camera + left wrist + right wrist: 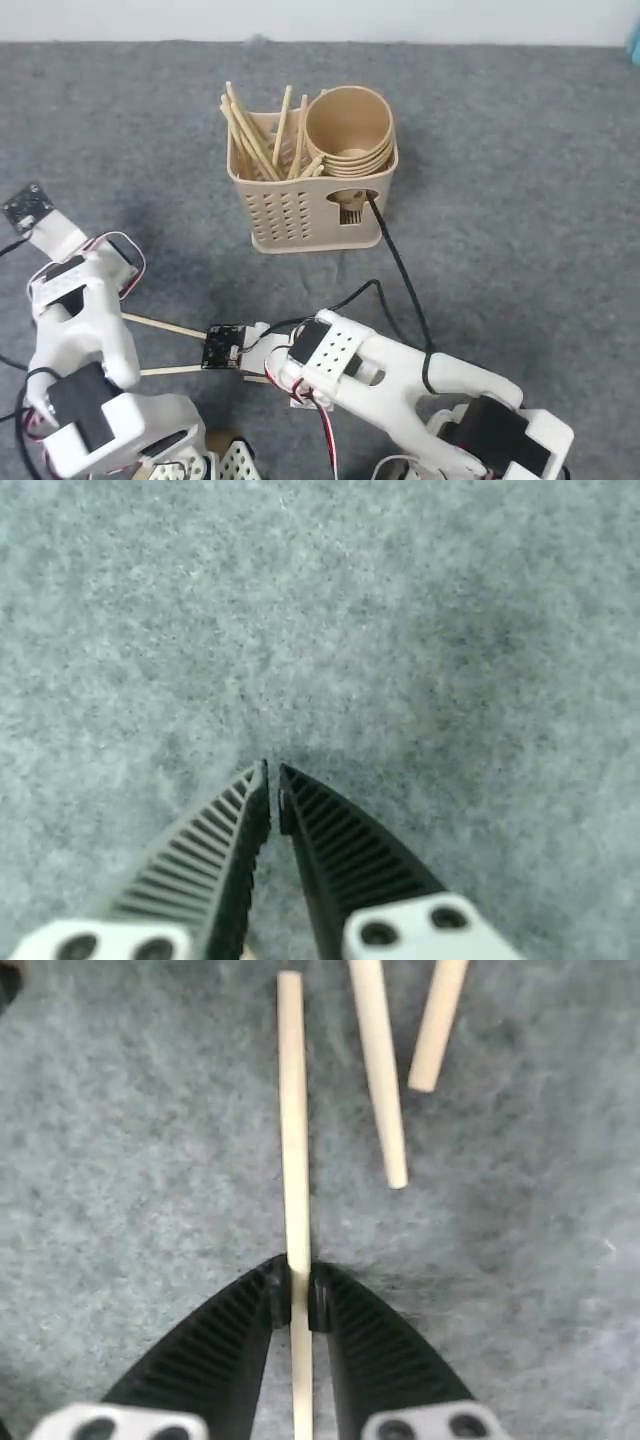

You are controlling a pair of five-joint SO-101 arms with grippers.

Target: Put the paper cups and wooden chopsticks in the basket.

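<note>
Right wrist view: one wooden chopstick point(291, 1110) is held clenched between the fingertips of the right gripper point(298, 1295), its shaft running straight ahead past the tips and back between the fingers. A second chopstick point(378, 1070) and a third chopstick point(437, 1025) are noted ahead of the tips, off to one side, untouched. The left gripper point(272, 775) is closed on nothing, with grey mat point(400, 630) ahead of it. Stacked paper cups point(348, 125) are seen standing in the basket point(290, 215).

A grey felt-like mat point(520, 150) (evenly lit, soft shadows) runs back to a pale wall point(420, 20).
</note>
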